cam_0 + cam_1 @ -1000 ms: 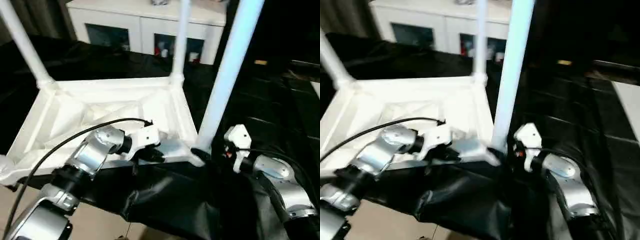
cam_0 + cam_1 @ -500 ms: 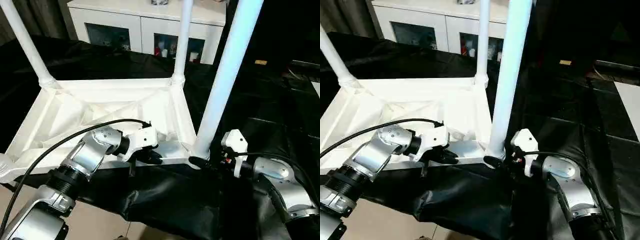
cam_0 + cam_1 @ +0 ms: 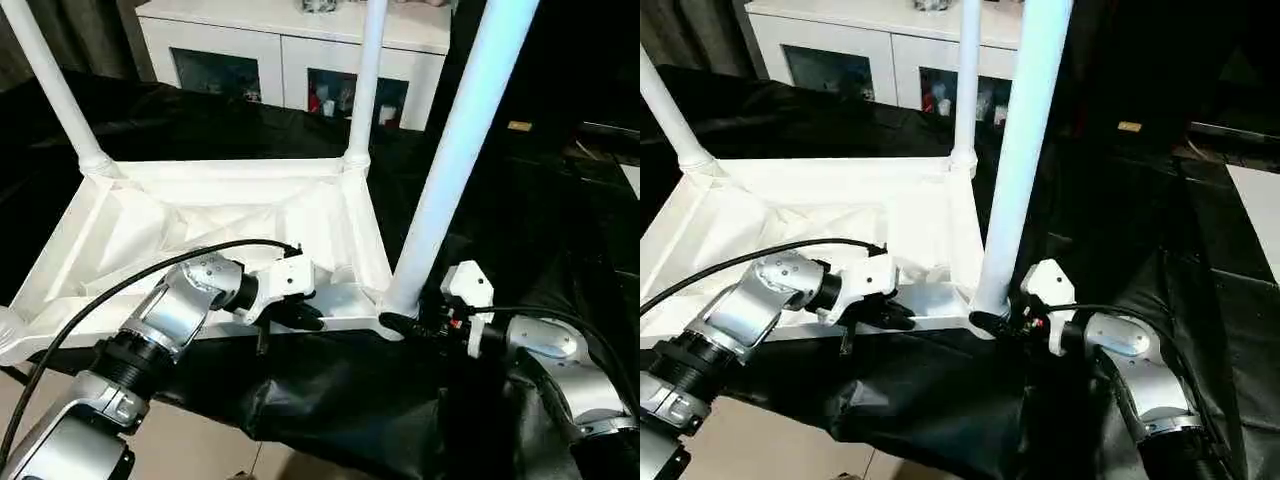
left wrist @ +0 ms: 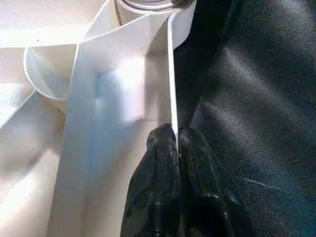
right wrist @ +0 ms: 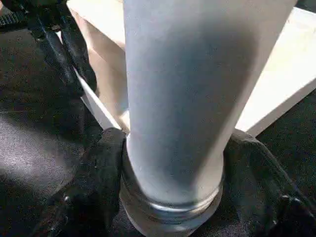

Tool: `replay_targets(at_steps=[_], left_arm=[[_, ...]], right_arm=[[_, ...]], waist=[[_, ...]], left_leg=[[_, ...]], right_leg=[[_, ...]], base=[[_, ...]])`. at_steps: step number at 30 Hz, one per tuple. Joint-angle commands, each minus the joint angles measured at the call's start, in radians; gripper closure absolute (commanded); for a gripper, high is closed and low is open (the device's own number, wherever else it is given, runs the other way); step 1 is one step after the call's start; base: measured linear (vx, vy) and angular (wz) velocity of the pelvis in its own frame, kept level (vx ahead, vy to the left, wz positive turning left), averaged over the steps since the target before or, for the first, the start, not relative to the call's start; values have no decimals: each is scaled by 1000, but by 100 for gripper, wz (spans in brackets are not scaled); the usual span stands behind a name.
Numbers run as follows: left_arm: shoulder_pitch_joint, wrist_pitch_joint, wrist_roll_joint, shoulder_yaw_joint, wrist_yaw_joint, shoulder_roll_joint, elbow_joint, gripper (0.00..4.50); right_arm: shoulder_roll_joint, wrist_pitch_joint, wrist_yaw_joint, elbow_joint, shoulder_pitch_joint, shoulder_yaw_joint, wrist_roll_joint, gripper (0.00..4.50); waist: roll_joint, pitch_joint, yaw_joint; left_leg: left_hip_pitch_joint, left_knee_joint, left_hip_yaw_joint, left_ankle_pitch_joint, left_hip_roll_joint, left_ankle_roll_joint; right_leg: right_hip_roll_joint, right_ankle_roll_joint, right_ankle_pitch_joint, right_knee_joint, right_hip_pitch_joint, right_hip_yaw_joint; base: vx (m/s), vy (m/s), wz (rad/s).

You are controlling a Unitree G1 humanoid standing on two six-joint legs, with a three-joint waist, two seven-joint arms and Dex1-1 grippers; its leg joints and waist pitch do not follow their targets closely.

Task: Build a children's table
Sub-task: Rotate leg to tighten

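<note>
The children's table [image 3: 200, 215] lies upside down on black cloth, ribbed underside up. Two legs [image 3: 365, 80] [image 3: 55, 90] stand at its far corners and one leg [image 3: 455, 160] at its near right corner. My left gripper [image 3: 305, 318] is shut on the thin near rim [image 4: 170, 74] of the table top, one finger [image 4: 158, 163] on each side of it. My right gripper [image 3: 400, 322] sits at the base of the near right leg [image 5: 182, 98]. Its fingers [image 5: 106, 173] press against both sides of that leg just above the collar.
A white cabinet [image 3: 290, 50] with glass-fronted doors stands behind the table. The black cloth [image 3: 330, 410] hangs over the near edge, with beige floor [image 3: 190, 450] below it. A black cable [image 3: 130, 285] loops over my left forearm.
My right gripper has moved in to the foot of the near right leg and its fingers have narrowed around it. The left gripper keeps its hold on the rim.
</note>
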State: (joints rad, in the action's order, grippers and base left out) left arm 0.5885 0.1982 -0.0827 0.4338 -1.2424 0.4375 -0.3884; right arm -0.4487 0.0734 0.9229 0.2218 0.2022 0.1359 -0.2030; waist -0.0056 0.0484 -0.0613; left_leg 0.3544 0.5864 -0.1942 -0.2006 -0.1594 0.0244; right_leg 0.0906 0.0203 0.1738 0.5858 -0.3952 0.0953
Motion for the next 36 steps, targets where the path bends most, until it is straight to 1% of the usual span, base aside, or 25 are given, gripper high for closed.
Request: replay_targets(at_steps=[1, 6, 8, 10, 11, 14, 16, 17, 18, 19, 20, 21, 22, 23, 24, 26, 27, 28, 29, 31, 32, 33, 34, 35, 36], left_arm=[[-29, 14, -36, 51, -30, 16, -17, 450], [-23, 27, -37, 40, 9, -4, -35, 450], [-10, 50, -39, 28, 58, -36, -63, 450], [5, 62, -48, 20, 115, -72, -95, 450], [22, 75, -56, 12, 182, -118, -135, 450], [56, 95, -64, -2, 290, -202, -203, 450], [96, 122, -76, -16, 409, -283, -275, 450], [137, 141, -94, -25, 528, -355, -348, 450], [151, 143, -101, -28, 566, -379, -373, 450], [168, 137, -106, -36, 611, -408, -407, 450], [190, 122, -112, -46, 666, -444, -451, 450], [200, 112, -114, -48, 689, -458, -470, 450], [210, 99, -118, -50, 716, -473, -491, 450], [219, 82, -124, -48, 729, -482, -510, 450], [228, 63, -134, -45, 737, -486, -528, 450], [237, 47, -144, -42, 739, -484, -546, 450], [243, 37, -149, -41, 737, -478, -560, 450], [243, 37, -149, -41, 737, -478, -560, 450], [249, 25, -151, -39, 738, -472, -575, 450], [254, -3, -158, -31, 720, -449, -597, 450], [253, -16, -158, -28, 706, -440, -601, 450], [251, -19, -156, -28, 694, -433, -602, 450], [249, -31, -158, -23, 675, -425, -600, 450], [238, -32, -154, -21, 633, -409, -586, 450], [234, -35, -154, -19, 617, -403, -581, 450]], right_arm=[[-9, 0, 22, 18, 7, 19, 11, 185], [24, 19, -56, 53, 19, 3, 30, 185], [62, 37, -165, 102, 39, -12, 65, 186], [106, 52, -269, 140, 56, -31, 84, 186], [162, 73, -389, 180, 75, -57, 95, 186], [248, 99, -571, 240, 111, -98, 103, 186], [316, 112, -736, 306, 150, -139, 107, 186], [369, 114, -871, 369, 187, -179, 98, 186], [385, 113, -908, 391, 199, -190, 95, 186], [402, 104, -948, 417, 215, -196, 100, 187], [423, 87, -990, 445, 234, -197, 110, 187], [431, 78, -1000, 453, 241, -193, 115, 187], [440, 68, -1010, 463, 249, -188, 121, 187], [450, 61, -1000, 471, 258, -184, 120, 187], [462, 52, -990, 472, 266, -188, 119, 187], [473, 42, -972, 468, 270, -199, 108, 187], [484, 30, -939, 454, 270, -213, 82, 187], [484, 30, -939, 454, 270, -213, 82, 187], [484, 17, -941, 450, 271, -214, 80, 131], [480, -30, -937, 421, 261, -219, 74, 110], [475, -43, -943, 407, 256, -221, 74, 96], [468, -51, -944, 393, 252, -220, 77, 81], [459, -57, -941, 375, 246, -219, 80, 81], [431, -58, -899, 321, 228, -205, 88, 74], [423, -56, -887, 308, 223, -201, 91, 70]], waist=[[-12, -57, -4], [-12, -57, -3], [-10, -51, 0], [-11, -41, 11], [-13, -42, 15], [-9, -41, 26], [-12, -43, 37], [-4, -42, 39], [-5, -40, 42], [-3, -40, 46], [5, -39, 49], [11, -39, 48], [10, -39, 52], [17, -38, 52], [13, -36, 53], [11, -31, 54], [12, -27, 57], [12, -29, 57], [13, -30, 57], [16, -31, 55], [17, -30, 66], [13, -33, 78], [19, -37, 78], [18, -42, 77], [15, -43, 73]], left_leg=[[-2, -67, 32, -164, -77, -67], [-1, -67, 32, -167, -76, -64], [-4, -71, 33, -209, -76, -47], [-18, -76, 40, -326, -74, 1], [-23, -75, 44, -359, -73, 17], [-23, -83, 54, -410, -74, 39], [-28, -81, 57, -449, -71, 52], [-42, -76, 60, -496, -68, 58], [-49, -73, 57, -518, -66, 55], [-60, -71, 59, -555, -65, 50], [-54, -76, 62, -576, -66, 47], [-58, -80, 64, -594, -71, 51], [-58, -85, 69, -626, -74, 57], [-54, -92, 72, -648, -75, 59], [-53, -95, 70, -656, -75, 57], [-65, -86, 66, -662, -66, 50], [-69, -82, 68, -670, -64, 47], [-69, -79, 71, -663, -64, 43], [-68, -79, 71, -660, -65, 42], [-64, -87, 73, -666, -70, 43], [-39, -100, 84, -672, -73, 43], [-12, -112, 94, -670, -82, 44], [-6, -114, 98, -661, -83, 50], [-12, -107, 93, -624, -80, 54], [-20, -101, 86, -601, -77, 52]], right_leg=[[81, 220, 234, -63, 52, -63], [80, 221, 233, -64, 51, -63], [79, 207, 298, -73, 46, -62], [80, 154, 508, -96, 35, -55], [85, 129, 571, -106, 35, -52], [81, 98, 595, -109, 34, -47], [82, 85, 613, -118, 29, -41], [82, 73, 638, -128, 20, -32], [78, 66, 647, -136, 13, -28], [76, 49, 646, -147, 13, -13], [74, 38, 623, -150, 20, -6], [73, 39, 601, -151, 22, -4], [72, 39, 553, -149, 29, 3], [74, 41, 525, -146, 36, 3], [74, 42, 526, -149, 35, 3], [80, 33, 585, -164, 24, 9], [82, 17, 632, -174, 24, 18], [85, 3, 659, -177, 29, 24], [87, 0, 658, -176, 31, 24], [86, -1, 637, -172, 35, 23], [90, -1, 622, -164, 54, 30], [94, -1, 587, -140, 78, 27], [102, 8, 573, -137, 82, 23], [110, 33, 535, -140, 68, 10], [113, 51, 519, -143, 55, 4]], base=[[0, 0, 0], [0, 0, 0], [0, 0, 0], [-28, 3, -1], [-71, 17, -4], [-19, 11, -2], [-55, 37, -4], [-63, 41, 1], [-63, 41, 1], [0, 0, 0], [-18, 50, 3], [-18, 50, 3], [-11, 53, 3], [0, 0, 0], [0, 0, 0], [0, 0, 0], [0, 0, 0], [0, 0, 0], [0, 0, 0], [0, 0, 0], [0, 0, 0], [0, 0, 0], [0, 11, -19], [0, 0, 0], [0, 0, 0]])
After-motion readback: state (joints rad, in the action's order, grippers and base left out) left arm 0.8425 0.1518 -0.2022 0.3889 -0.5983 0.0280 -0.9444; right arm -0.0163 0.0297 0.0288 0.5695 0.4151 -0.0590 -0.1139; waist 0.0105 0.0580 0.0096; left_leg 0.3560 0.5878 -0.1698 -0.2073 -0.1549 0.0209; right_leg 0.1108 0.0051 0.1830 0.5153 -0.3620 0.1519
